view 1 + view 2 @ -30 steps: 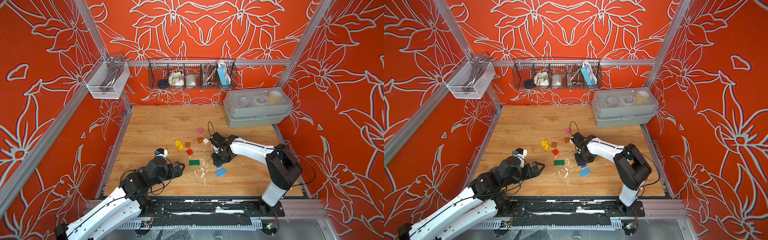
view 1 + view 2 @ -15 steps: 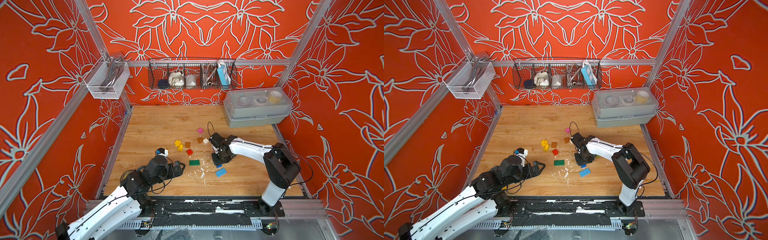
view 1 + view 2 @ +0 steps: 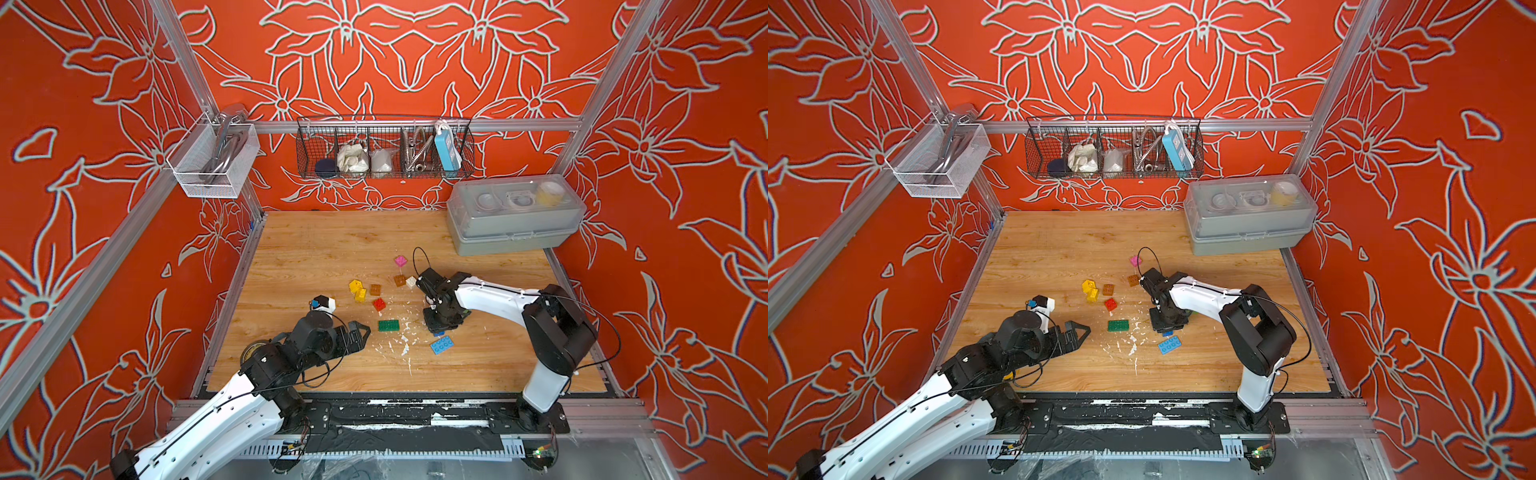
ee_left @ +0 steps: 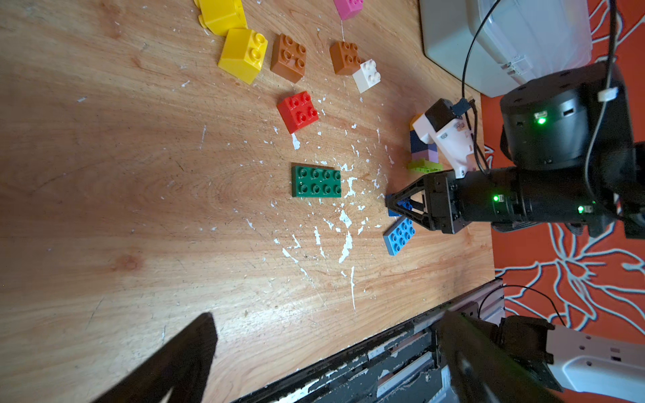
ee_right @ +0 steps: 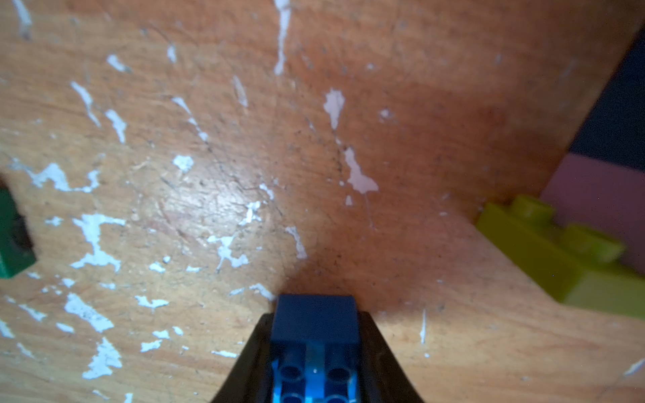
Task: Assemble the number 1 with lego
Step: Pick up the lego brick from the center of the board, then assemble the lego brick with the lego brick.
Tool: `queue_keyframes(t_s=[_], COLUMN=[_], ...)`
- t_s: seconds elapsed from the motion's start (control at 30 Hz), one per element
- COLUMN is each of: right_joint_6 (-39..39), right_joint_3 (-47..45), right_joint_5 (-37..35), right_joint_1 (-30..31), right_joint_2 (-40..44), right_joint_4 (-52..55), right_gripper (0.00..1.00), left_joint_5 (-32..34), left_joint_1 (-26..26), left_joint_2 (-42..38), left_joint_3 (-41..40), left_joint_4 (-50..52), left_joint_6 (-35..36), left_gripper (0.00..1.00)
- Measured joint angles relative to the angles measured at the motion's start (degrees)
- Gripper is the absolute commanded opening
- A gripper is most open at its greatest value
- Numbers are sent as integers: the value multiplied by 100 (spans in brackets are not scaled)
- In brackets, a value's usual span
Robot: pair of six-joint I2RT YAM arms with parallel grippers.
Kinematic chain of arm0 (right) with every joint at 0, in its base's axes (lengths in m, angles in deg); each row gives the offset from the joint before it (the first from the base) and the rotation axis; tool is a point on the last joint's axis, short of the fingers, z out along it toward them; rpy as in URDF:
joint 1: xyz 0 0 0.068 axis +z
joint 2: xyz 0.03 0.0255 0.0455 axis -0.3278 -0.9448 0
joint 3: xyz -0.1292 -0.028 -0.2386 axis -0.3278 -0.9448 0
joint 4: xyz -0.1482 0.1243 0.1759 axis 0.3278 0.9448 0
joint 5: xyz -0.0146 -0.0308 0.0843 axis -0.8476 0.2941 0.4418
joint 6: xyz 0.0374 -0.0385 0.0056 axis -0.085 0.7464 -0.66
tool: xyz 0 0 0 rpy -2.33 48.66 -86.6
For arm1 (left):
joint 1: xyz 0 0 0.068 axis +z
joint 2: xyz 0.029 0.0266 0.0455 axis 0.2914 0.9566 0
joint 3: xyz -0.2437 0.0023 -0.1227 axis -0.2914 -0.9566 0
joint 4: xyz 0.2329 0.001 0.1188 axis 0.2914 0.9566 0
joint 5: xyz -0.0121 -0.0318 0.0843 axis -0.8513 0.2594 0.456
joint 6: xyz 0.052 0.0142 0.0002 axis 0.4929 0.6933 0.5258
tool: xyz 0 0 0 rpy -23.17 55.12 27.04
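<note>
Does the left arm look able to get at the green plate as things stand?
Likely yes: the open left gripper points at the green plate, with no brick or arm between them.

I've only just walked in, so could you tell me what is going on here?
The right hand is shut on a dark blue brick, low over the table beside a short brick stack on a lime plate. The left hand is open and holds nothing, near the green plate. A red brick and a pink brick, among others, lie loose.
</note>
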Motion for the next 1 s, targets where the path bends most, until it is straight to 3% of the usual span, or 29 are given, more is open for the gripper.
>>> queue_keyframes(t_s=[0.3, 0.67, 1.0], right_joint_6=[-503, -1261, -1650], right_joint_3=[1196, 2914, 3792], right_joint_5=[-153, -363, -398], right_joint_1=[323, 997, 1370], right_joint_2=[-203, -1405, -2140], right_joint_4=[551, 1143, 1388], right_gripper=[14, 9, 8], left_joint_5=[-4, 42, 116], left_joint_1=[17, 39, 68], left_joint_2=[-291, -944, -1397], left_joint_3=[-109, -243, -398], left_joint_4=[-7, 68, 186], left_joint_6=[-4, -70, -129], left_gripper=[100, 100, 100])
